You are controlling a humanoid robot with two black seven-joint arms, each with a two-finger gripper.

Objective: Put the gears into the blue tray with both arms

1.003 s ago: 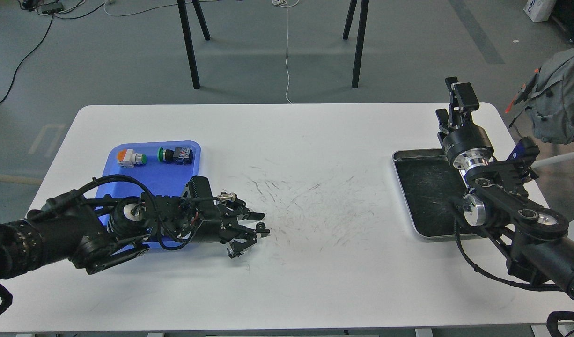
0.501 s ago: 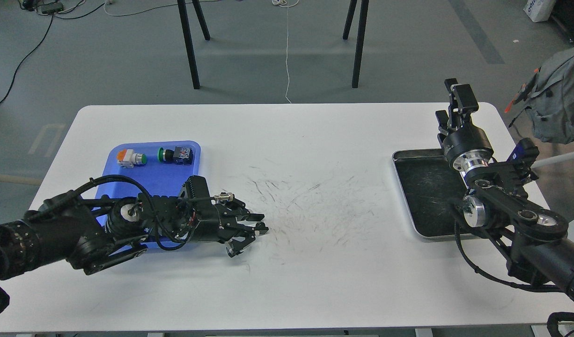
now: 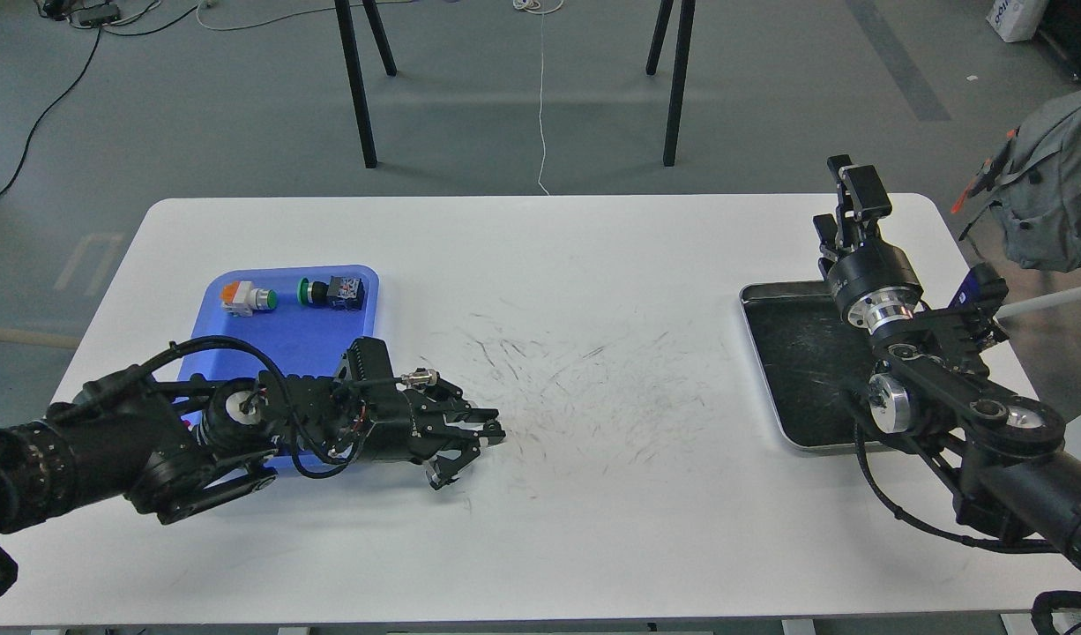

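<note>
The blue tray point(image 3: 285, 331) lies at the table's left, its near part hidden under my left arm. My left gripper point(image 3: 468, 454) lies low over the table just right of the tray's near right corner, pointing right, with its fingers mostly closed. A tiny black round thing point(image 3: 498, 433) sits at the far fingertip; it may be one of the gears, and I cannot tell whether it is touched. No other gears show. My right gripper point(image 3: 849, 190) is raised over the table's far right edge, pointing away; its fingers cannot be told apart.
Two push-button switches, an orange-and-white one point(image 3: 247, 297) and a green-and-black one point(image 3: 331, 291), lie at the blue tray's far end. A silver tray with a dark inside point(image 3: 801, 370) sits at the right, partly under my right arm. The table's middle is scuffed.
My left arm has sunk slightly and drawn a little to the left, gripper still open. My right gripper has shifted a little to the left.
</note>
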